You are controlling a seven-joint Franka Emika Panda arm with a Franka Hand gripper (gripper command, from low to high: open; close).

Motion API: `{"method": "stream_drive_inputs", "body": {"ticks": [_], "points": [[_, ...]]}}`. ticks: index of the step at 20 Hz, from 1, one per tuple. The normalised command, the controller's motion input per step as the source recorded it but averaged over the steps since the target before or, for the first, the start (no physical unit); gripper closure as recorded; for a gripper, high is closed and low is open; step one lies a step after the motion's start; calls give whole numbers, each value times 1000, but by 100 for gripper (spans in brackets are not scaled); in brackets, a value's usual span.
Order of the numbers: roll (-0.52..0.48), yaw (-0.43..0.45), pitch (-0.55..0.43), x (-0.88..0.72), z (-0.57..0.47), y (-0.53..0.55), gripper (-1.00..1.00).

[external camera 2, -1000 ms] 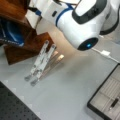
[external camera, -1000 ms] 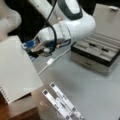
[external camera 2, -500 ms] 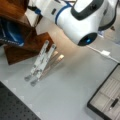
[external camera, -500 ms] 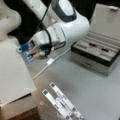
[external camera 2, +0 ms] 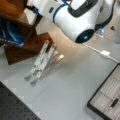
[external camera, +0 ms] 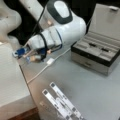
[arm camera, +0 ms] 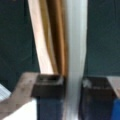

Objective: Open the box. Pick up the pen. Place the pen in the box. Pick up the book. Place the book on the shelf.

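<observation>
Shelf (external camera: 11, 82) at a front view's left, pale top. Arm bent low toward it, gripper (arm camera: 72, 86) closed on the book (arm camera: 75, 50) (held edge-on, beside the wooden edge). Box (external camera: 100, 53) open; pen (external camera 2: 113, 103) inside.

Dark fingers (arm camera: 48, 86) clamp pale book (arm camera: 75, 50) edge; wooden shelf (arm camera: 50, 37) beside.

Box (external camera: 100, 53) lid-up, pen (external camera 2: 113, 103) inside; pale book (arm camera: 75, 50) edge-on beside shelf (external camera 2: 22, 45).
</observation>
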Motion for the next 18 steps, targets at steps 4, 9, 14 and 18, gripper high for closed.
{"method": "stream_drive_inputs", "body": {"ticks": [4,9,14,18], "points": [[-42,293,-139,-185,-198,-98,-100],[21,267,-145,-175,-201,-17,-100],[15,227,-133,-191,-86,11,-100],[23,191,-123,-190,4,24,-100]]}}
